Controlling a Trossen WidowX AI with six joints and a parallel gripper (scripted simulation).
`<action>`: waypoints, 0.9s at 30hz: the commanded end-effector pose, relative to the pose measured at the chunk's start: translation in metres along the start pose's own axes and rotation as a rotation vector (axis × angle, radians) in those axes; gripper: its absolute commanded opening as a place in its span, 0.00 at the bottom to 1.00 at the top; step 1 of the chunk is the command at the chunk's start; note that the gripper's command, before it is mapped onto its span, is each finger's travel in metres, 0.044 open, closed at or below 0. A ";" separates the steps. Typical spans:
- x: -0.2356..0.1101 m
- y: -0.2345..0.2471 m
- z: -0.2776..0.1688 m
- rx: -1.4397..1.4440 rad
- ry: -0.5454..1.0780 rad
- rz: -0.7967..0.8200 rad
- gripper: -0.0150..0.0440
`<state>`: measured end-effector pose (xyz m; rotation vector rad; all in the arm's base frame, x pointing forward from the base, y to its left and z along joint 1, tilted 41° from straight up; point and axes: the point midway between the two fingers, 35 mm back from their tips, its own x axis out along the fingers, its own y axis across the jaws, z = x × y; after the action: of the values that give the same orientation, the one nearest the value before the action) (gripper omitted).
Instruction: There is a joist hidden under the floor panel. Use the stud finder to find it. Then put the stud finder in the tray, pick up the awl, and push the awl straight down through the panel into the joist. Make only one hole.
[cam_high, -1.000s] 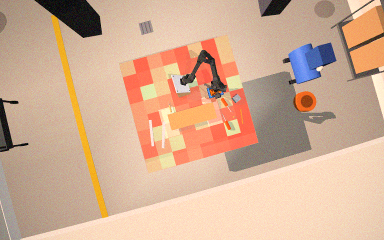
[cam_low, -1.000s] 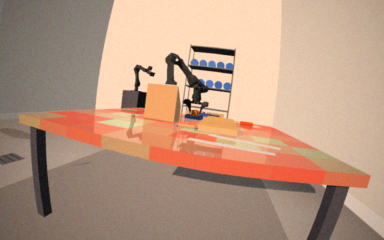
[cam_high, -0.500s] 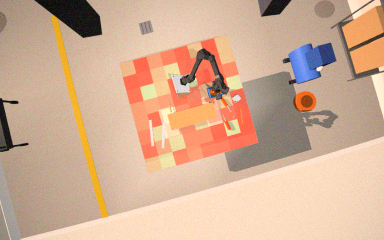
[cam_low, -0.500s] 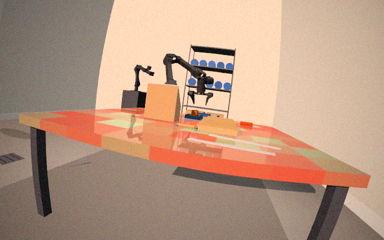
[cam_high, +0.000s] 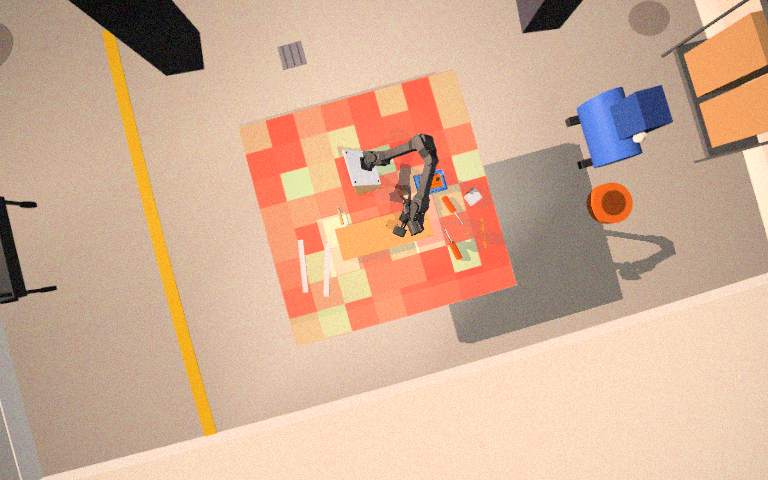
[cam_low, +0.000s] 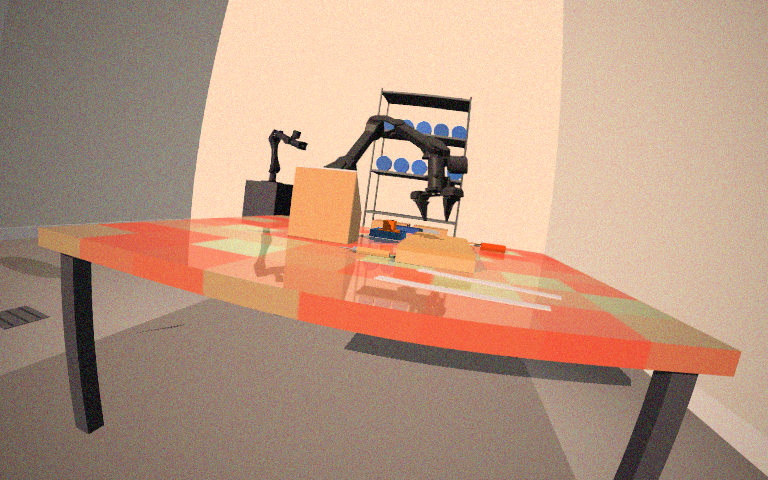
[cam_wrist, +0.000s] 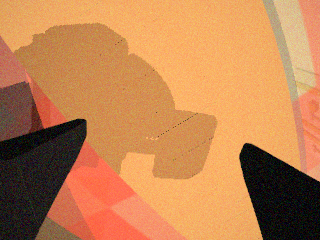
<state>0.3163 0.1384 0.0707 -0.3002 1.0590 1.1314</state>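
The tan floor panel (cam_high: 368, 234) (cam_low: 436, 254) (cam_wrist: 167, 27) lies flat in the middle of the checkered table (cam_high: 271, 169) (cam_low: 226, 277). My gripper (cam_high: 406, 229) (cam_low: 436, 216) (cam_wrist: 166, 139) is open and empty. It hangs above the panel's right end and points down, and its shadow falls on the panel. The orange stud finder (cam_high: 435, 181) (cam_low: 389, 224) lies in the blue tray (cam_high: 417, 182) (cam_low: 378, 232) behind the panel. Two orange-handled tools (cam_high: 450, 204) (cam_high: 454, 249) lie to the right of the panel, and one shows in the exterior view (cam_low: 492, 247). I cannot tell which one is the awl.
A pale-handled tool (cam_high: 340, 213) (cam_low: 368, 250) lies at the panel's left end. Two white strips (cam_high: 303, 266) (cam_high: 326, 268) lie to the front left. The arm stands on a tan box (cam_low: 325, 203) with a grey top (cam_high: 356, 172). A small grey block (cam_high: 472, 196) sits near the tray.
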 end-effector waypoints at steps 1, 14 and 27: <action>0.008 -0.052 -0.048 0.174 0.063 -0.008 1.00; 0.039 -0.136 -0.261 0.752 0.152 0.097 1.00; 0.055 -0.130 -0.317 0.892 0.146 0.156 1.00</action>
<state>0.2578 -0.1007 -0.1717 0.4271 1.6243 0.6770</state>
